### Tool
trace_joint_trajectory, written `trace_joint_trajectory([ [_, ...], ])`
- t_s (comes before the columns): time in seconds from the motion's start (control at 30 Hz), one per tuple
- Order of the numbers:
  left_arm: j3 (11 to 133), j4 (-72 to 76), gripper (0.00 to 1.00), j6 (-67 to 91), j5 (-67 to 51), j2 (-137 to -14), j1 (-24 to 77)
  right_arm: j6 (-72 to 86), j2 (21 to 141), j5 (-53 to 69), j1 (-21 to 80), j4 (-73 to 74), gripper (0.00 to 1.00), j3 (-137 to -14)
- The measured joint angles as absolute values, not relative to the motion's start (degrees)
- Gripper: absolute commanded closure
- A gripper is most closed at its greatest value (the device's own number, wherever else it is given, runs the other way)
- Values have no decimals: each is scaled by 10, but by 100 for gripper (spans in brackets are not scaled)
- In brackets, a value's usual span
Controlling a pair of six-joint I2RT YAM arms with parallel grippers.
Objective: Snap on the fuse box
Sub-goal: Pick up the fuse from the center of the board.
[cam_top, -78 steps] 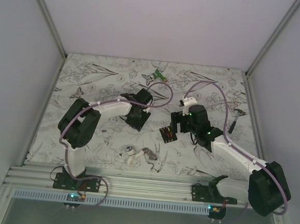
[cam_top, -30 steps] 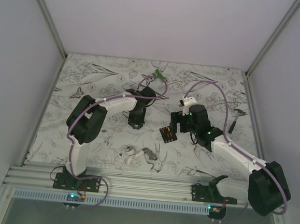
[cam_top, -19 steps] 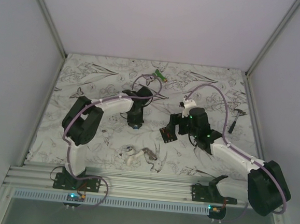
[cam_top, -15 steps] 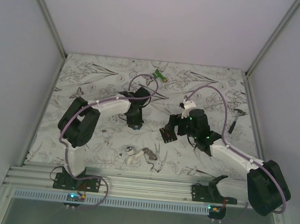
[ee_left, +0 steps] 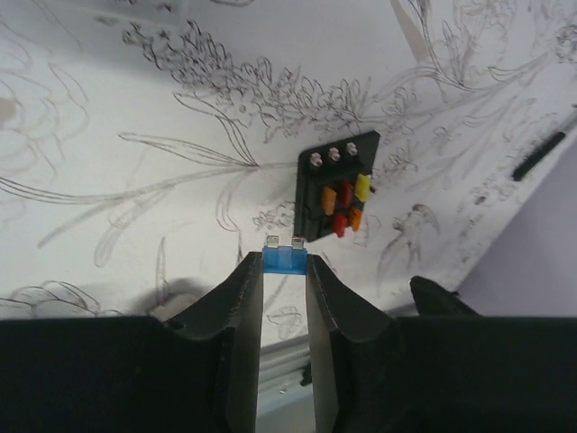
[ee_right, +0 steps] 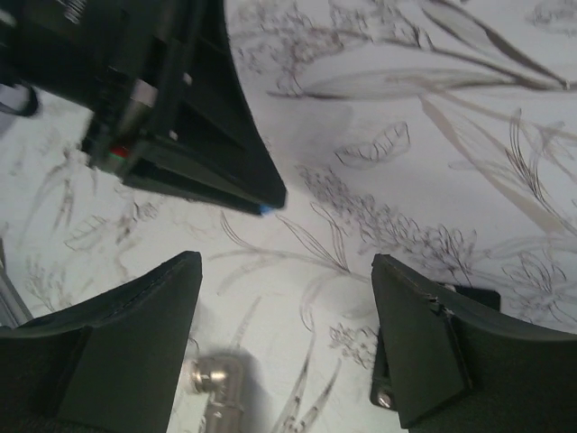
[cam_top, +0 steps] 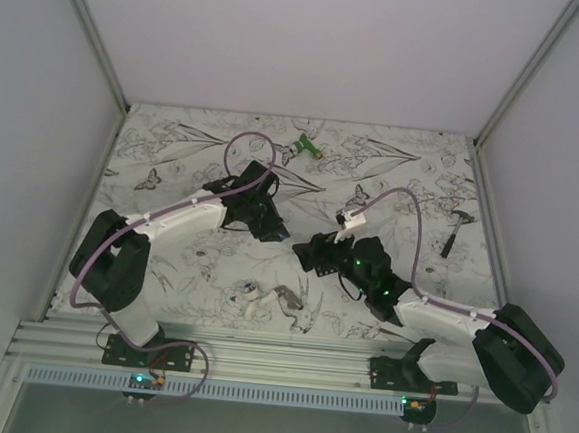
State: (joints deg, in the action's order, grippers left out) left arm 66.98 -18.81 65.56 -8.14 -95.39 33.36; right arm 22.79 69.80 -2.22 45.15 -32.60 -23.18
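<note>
On floral table point(ee_left: 135, 108), fuse box point(ee_left: 336, 194); left end effector point(ee_left: 284, 265) pinches blue fuse point(ee_left: 284, 259).

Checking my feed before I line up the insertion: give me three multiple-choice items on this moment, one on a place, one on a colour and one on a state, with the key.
1. Where is the fuse box?
A. Flat on the table, beyond the left gripper's fingertips
B. Lifted between the right gripper's fingers
C. Held in the left gripper

2. What colour is the fuse in the left gripper?
A. Yellow
B. Blue
C. Red

3. How does the right gripper stand?
A. Shut on the fuse box
B. Shut on nothing
C. Open, gripping nothing

Key: 1 A, the left wrist view shows it lying on the floral surface ahead of the fingertips. 2 B, the piece pinched there is blue. 3 C, the right wrist view shows a wide gap between its fingers.
</note>
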Motion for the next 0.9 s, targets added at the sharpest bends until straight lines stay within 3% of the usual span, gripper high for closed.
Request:
trace_joint_trajectory([
  [0.37,625,-117,89,760,-139,-880,334,249,749,-133,522,-515,37,-206],
  [0.9,588,-59,89,814,-173,-843,337,291,807,-183,530,-618,59,-207],
])
